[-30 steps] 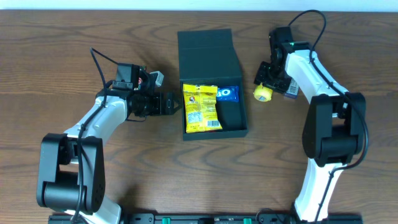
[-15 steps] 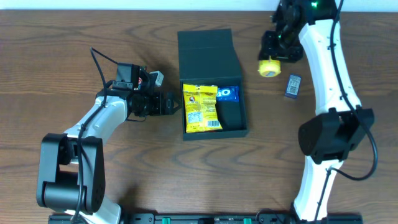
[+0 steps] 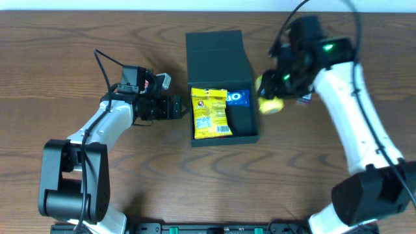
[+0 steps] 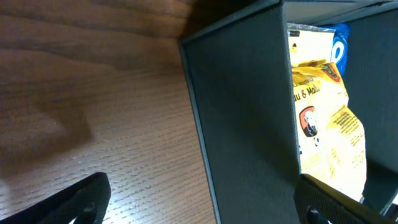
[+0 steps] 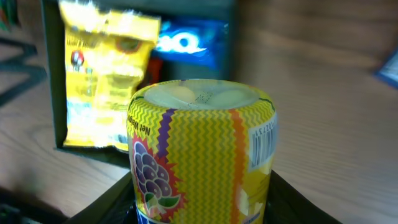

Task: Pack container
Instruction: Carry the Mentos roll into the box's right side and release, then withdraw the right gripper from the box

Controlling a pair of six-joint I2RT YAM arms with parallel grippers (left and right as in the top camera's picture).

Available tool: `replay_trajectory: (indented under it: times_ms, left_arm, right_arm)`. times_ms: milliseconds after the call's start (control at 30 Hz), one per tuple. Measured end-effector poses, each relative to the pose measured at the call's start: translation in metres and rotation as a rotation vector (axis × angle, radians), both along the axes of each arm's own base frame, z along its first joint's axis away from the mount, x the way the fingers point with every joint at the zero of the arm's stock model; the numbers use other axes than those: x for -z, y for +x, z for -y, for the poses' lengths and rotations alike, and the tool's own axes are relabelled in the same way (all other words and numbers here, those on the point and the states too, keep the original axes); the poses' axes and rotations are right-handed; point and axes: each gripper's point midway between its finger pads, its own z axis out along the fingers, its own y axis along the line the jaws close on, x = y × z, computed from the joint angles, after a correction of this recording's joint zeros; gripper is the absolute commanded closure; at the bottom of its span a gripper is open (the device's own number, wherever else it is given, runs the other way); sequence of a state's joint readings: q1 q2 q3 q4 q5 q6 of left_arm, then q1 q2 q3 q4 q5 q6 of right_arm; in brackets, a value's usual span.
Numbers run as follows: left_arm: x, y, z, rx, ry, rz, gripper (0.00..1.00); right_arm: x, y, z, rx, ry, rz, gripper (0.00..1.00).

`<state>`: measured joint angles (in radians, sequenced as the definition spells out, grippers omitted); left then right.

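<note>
The dark teal-green container (image 3: 251, 116) lies open mid-table, lid flap (image 3: 216, 56) folded back. Inside lie a yellow snack packet (image 3: 210, 112) and a blue packet (image 3: 238, 98). My right gripper (image 3: 272, 97) is shut on a yellow cup with a grape picture (image 5: 202, 152), held above the table just right of the container's right wall. My left gripper (image 3: 179, 108) is open, its fingers just outside the container's left wall (image 4: 249, 124); the yellow packet (image 4: 323, 124) shows inside in the left wrist view.
A small blue-purple packet (image 3: 303, 98) lies on the wooden table right of the container, partly hidden by the right arm. Cables hang from both arms.
The right arm has carried the yellow cup up and slightly to the left. The left arm has not moved.
</note>
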<state>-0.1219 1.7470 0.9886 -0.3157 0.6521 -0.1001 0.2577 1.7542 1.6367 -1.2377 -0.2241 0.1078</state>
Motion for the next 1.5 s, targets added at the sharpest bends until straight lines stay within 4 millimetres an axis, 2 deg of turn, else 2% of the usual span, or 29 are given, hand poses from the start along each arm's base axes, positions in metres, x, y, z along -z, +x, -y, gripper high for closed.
replay_trajectory:
  times_ms: [100, 233, 500, 600, 633, 733, 767, 900, 1067, 1167, 1200, 1233, 1267, 1400, 1467, 1500]
  left_arm:
    - [0.0, 0.0, 0.0, -0.001, 0.001, 0.0, 0.05]
    - [0.0, 0.0, 0.0, -0.001, 0.001, -0.002, 0.05]
    - [0.001, -0.001, 0.0, -0.001, 0.001, -0.006, 0.05]
    - [0.001, -0.002, 0.0, -0.001, 0.002, -0.009, 0.05]
    - [0.001, -0.002, -0.001, -0.001, 0.002, -0.01, 0.05]
    - [0.001, -0.002, -0.001, -0.001, 0.002, -0.01, 0.05]
    - [0.001, -0.002, -0.001, -0.001, 0.002, -0.01, 0.05]
    - [0.001, -0.002, 0.0, -0.001, 0.002, -0.01, 0.05]
    - [0.001, -0.002, 0.0, -0.001, 0.002, -0.01, 0.05]
    - [0.001, -0.002, 0.0, -0.001, 0.002, -0.011, 0.05]
    - [0.001, -0.002, -0.001, -0.001, 0.002, -0.011, 0.04]
    - [0.001, -0.002, -0.001, -0.001, 0.002, -0.011, 0.04]
    - [0.001, -0.002, -0.001, -0.001, 0.002, -0.01, 0.03]
    - [0.001, -0.002, -0.001, -0.001, 0.002, -0.011, 0.0]
    - [0.001, -0.002, -0.001, 0.0, 0.003, -0.011, 0.14]
    - [0.001, -0.002, -0.001, -0.001, 0.002, -0.012, 0.27]
  right_arm:
    - [0.027, -0.013, -0.034, -0.1, -0.001, -0.018, 0.53]
    - [0.045, -0.017, -0.055, -0.146, 0.004, 0.0, 0.53]
    - [0.086, -0.011, -0.056, -0.072, -0.017, -0.05, 0.55]
    - [0.095, -0.013, -0.056, -0.047, -0.024, -0.077, 0.55]
    - [0.097, -0.013, -0.056, -0.038, -0.025, -0.083, 0.5]
    - [0.101, -0.013, -0.056, -0.016, -0.027, -0.098, 0.18]
    - [0.101, -0.012, -0.057, -0.01, -0.024, -0.098, 0.14]
    - [0.101, -0.01, -0.058, -0.002, -0.015, -0.092, 0.14]
    - [0.092, -0.009, -0.064, 0.001, 0.023, -0.106, 0.24]
    - [0.071, 0.002, -0.067, 0.006, 0.058, -0.081, 0.4]
    - [0.06, 0.01, -0.067, 0.014, 0.073, -0.06, 0.6]
    - [0.048, 0.021, -0.065, 0.013, 0.086, -0.024, 0.89]
    - [0.041, 0.027, -0.063, 0.015, 0.09, -0.002, 0.99]
    - [0.032, 0.036, -0.033, 0.076, 0.014, 0.023, 0.98]
    - [0.035, 0.039, -0.013, 0.118, -0.054, 0.028, 0.98]
    - [0.038, 0.04, -0.006, 0.136, -0.082, 0.033, 0.99]
